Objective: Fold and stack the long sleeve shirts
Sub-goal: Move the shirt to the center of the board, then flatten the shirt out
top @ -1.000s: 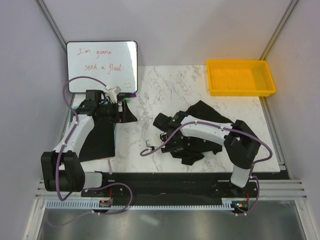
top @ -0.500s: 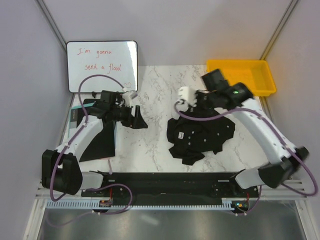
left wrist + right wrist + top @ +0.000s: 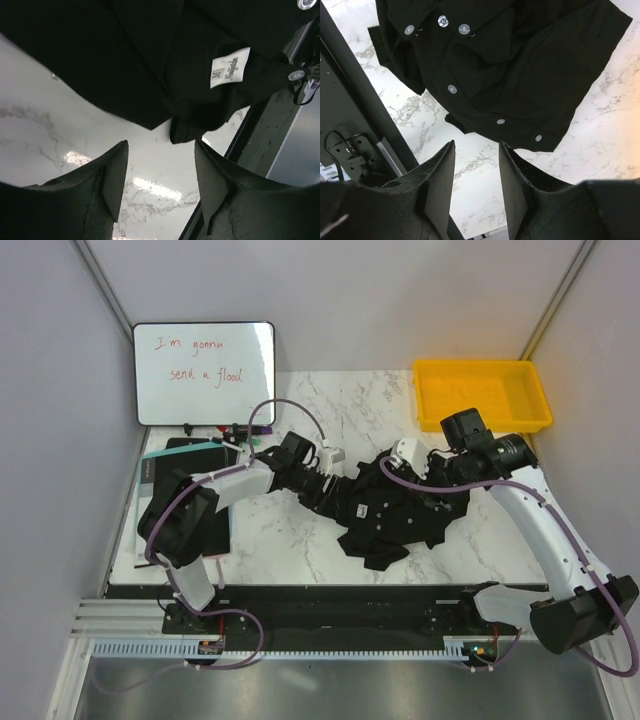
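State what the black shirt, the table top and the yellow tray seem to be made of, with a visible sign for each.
Black shirt: soft matt cloth; it lies rumpled in folds, with small pale buttons.
Table top: white with grey veins, slightly glossy; marble or a marble-look laminate.
Yellow tray: probably moulded plastic; smooth, even colour, rounded rim.

Open table (image 3: 330,405) is seen beyond the crumpled shirt (image 3: 400,525) and at its near left; 2 far corners are blocked by whiteboard (image 3: 204,372) and yellow tray (image 3: 482,424).
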Motion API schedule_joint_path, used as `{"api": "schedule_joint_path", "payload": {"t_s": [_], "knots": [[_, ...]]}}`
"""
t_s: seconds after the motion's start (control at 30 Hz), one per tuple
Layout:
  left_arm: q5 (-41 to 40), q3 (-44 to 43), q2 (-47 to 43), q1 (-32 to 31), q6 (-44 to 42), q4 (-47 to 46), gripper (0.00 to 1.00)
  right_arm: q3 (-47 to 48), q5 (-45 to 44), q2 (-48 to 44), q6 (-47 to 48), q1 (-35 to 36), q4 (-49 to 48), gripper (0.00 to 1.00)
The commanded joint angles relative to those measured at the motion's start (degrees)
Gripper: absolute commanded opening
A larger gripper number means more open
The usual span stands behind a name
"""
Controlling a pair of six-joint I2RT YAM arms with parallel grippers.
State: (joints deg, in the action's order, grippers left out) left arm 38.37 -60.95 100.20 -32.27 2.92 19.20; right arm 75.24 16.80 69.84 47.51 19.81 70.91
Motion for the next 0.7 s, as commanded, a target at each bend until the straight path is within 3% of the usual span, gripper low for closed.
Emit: {"api": "schedule_joint_path", "payload": {"t_s": [0.0, 0.2, 0.33, 0.37, 0.47, 0.5, 0.67], "knots": [[-2.94, -3.56, 3.06, -1.48, -2.83, -3.65, 0.55, 1.74, 5.52, 1.16, -3.47, -2.32, -0.43, 0.48], [-10.32, -5.23, 6.93, -6.92, -11.87, -1.54, 0.59, 6.67, 11.06, 6.26, -3.47, -7.33, 1.86, 0.5], [-15.16, -3.92, 6.94, -9.39, -16.1, -4.16, 0.56, 8.43, 13.52, 8.81, -3.3, -10.84, 3.08, 0.51], [-16.65, -3.83, 6.59, -9.3, -16.71, -4.43, 0.52, 8.86, 13.87, 9.69, -3.21, -11.46, 3.18, 0.51], [-19.2, -6.01, 3.96, -9.12, -19.96, -0.76, 0.17, 9.48, 15.28, 10.66, -3.29, -13.66, 3.7, 0.51], [-19.47, -7.33, 0.55, -8.78, -20.75, 4.39, 0.03, 9.57, 16.68, 10.92, -3.65, -14.36, 3.7, 0.51], [-16.85, -23.22, -13.44, -8.86, -23.58, 20.24, 0.02, 10.54, 22.92, 13.21, -7.68, -17.0, 2.48, 0.54]]}}
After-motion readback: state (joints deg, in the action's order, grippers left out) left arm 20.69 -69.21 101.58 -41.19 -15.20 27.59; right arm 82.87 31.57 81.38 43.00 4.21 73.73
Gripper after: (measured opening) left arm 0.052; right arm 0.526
